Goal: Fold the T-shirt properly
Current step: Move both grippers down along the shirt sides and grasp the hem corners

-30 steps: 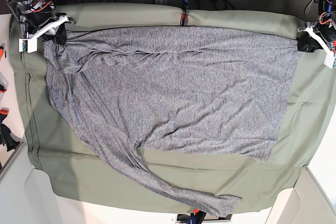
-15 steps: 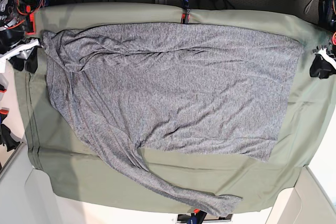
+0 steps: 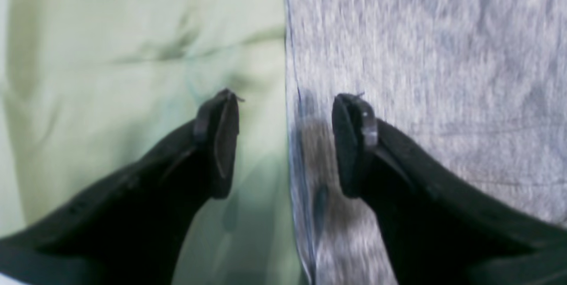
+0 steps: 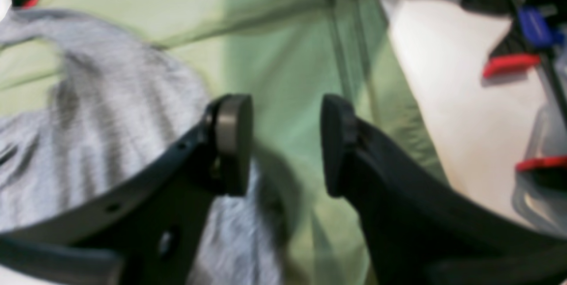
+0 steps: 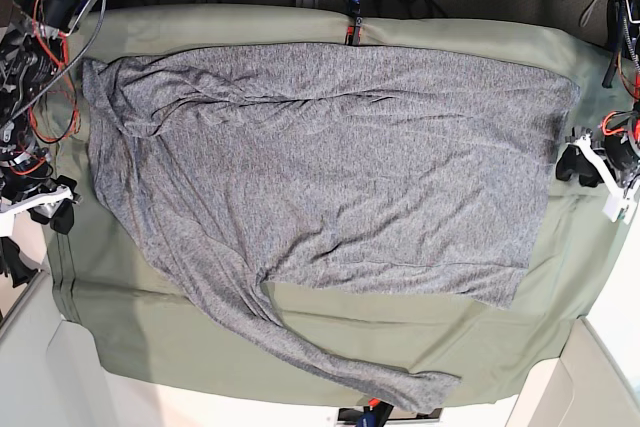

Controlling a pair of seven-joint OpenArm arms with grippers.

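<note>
- Olive-green cloth sheet (image 5: 330, 332) covers the tabletop; a seam runs along its near edge, and wrinkles show at the far corners.
- T-shirt (image 5: 330, 162), heather-grey long-sleeved knit, lies flat on the sheet and takes up most of it. Body spreads across the middle; one long sleeve (image 5: 330, 357) trails diagonally toward the near edge, its cuff close to the sheet's border. Bunched folds sit at the far corner on the base view's left.
- Straight hem edge of the shirt faces the base view's right; in the left wrist view this edge (image 3: 294, 143) runs vertically between the two fingers, grey knit on one side, green sheet on the other.
- Left end effector (image 3: 283, 143): black fingers spread apart, nothing between them, hovering over the shirt's hem edge. In the base view it (image 5: 585, 162) sits just beside the shirt's right-hand side.
- Right end effector (image 4: 285, 143): fingers spread, gap between the pads empty; green sheet shows through the gap, grey fabric lies beside and under one finger. View is blurred. In the base view it (image 5: 50, 209) sits at the sheet's left border, apart from the shirt.
- Red clamps (image 4: 509, 64) and a white surface show beyond the sheet's edge in the right wrist view.
</note>
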